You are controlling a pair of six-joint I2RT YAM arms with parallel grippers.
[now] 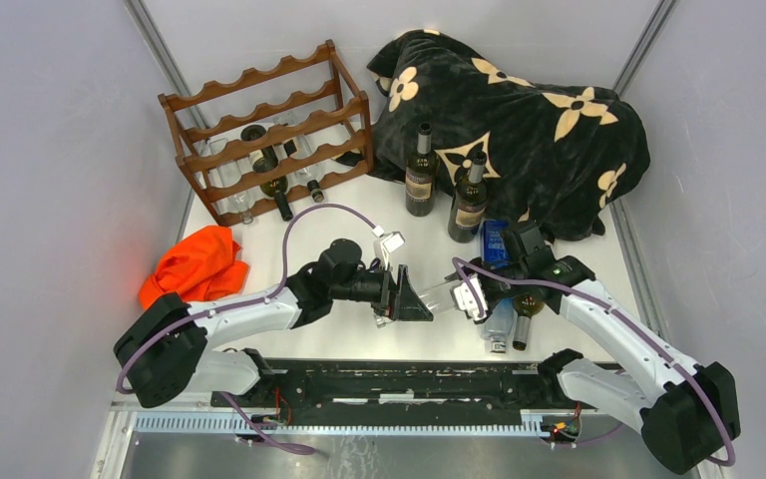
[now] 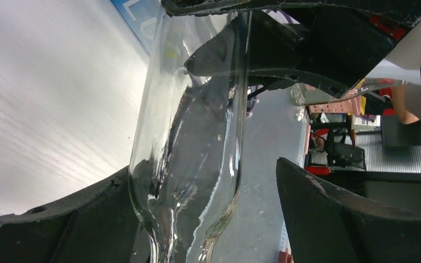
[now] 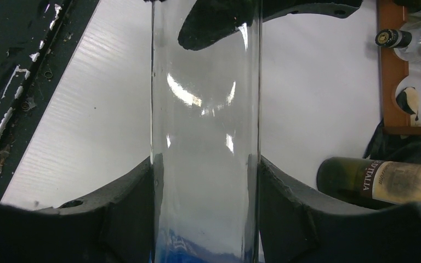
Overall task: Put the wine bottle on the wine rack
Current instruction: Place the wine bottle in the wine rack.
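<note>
A clear glass wine bottle (image 1: 446, 295) hangs level above the table's near middle, between both arms. My right gripper (image 1: 475, 296) is shut on its body (image 3: 205, 137), both pads pressed against the glass. My left gripper (image 1: 405, 295) stands open around the bottle's shoulder (image 2: 197, 126): one finger touches the glass and the other finger (image 2: 334, 219) stands clear of it with a gap. The wine rack (image 1: 269, 130), dark reddish-brown with wavy rails, stands at the back left with a few bottles lying in its lower tiers.
Two dark bottles (image 1: 420, 175) (image 1: 469, 200) stand in front of a black flowered blanket (image 1: 519, 120). An orange cloth (image 1: 194, 264) lies at the left. Two more bottles (image 1: 511, 327) lie under the right arm. Grey walls close in both sides.
</note>
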